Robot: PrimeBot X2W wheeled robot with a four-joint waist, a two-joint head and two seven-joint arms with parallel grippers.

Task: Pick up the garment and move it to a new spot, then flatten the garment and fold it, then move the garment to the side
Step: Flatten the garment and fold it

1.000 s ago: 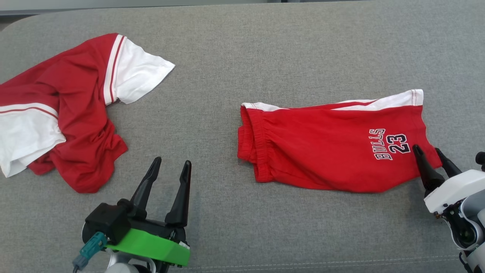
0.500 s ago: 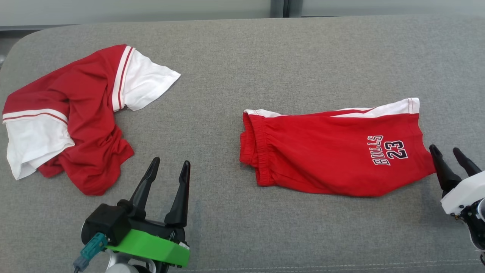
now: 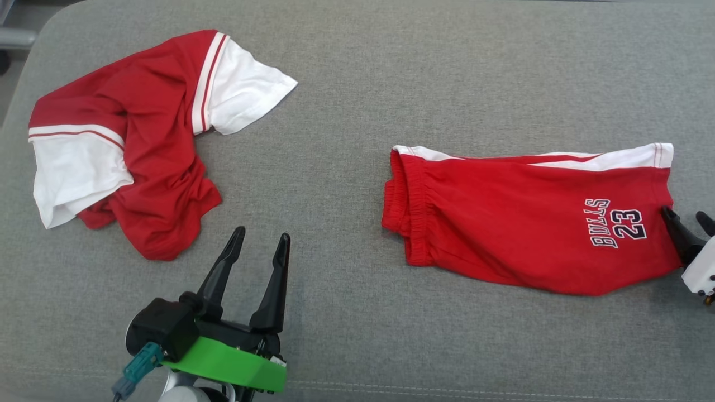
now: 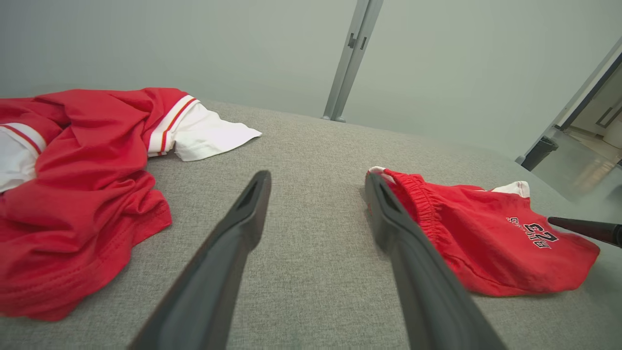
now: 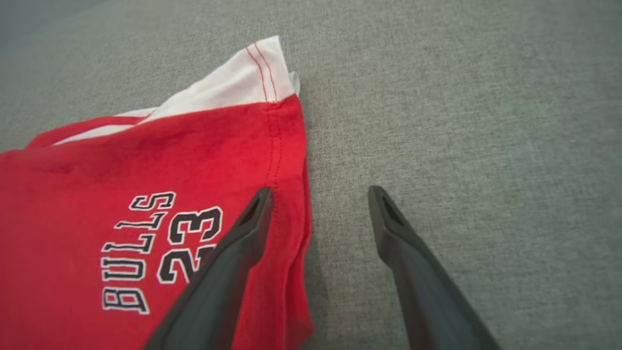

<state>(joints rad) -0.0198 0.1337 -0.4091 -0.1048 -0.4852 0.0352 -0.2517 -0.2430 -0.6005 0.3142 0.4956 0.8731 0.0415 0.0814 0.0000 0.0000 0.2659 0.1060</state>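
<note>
One red-and-white shirt (image 3: 139, 145), one pair of red shorts (image 3: 503, 234), two grippers, left gripper (image 3: 262, 233) and right gripper (image 3: 683, 213), one grey cushion (image 3: 346, 335)

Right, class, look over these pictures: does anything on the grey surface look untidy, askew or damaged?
Yes: the red-and-white shirt at the left lies bunched in a wrinkled heap, one white sleeve sticking out. The red shorts at the right lie folded flat, only slightly tilted. No tear or spill is visible.
</note>
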